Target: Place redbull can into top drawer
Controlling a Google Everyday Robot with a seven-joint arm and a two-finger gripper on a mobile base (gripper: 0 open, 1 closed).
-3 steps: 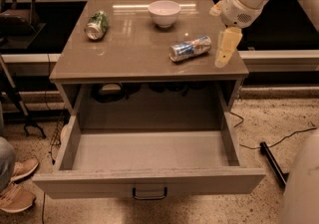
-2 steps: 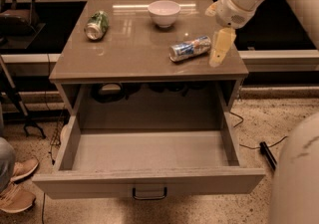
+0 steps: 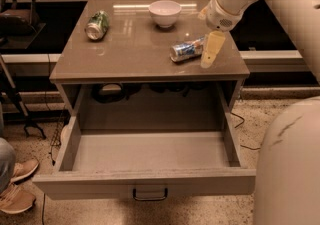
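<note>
While the silver-blue redbull can [image 3: 187,49] lies sideways, end effector [image 3: 211,52] hangs beside, grip unclear.

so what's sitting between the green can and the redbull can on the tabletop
Only bare grey-brown tabletop, in the camera view; the white bowl sits farther back, off that line. The end effector hangs just beside the slim silver-and-blue redbull can.

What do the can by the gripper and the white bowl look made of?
The slim silver-and-blue can looks like thin metal: shiny end. The round white bowl looks glazed ceramic, possibly plastic: smooth sheen. The pale gripper hangs beside the can.
</note>
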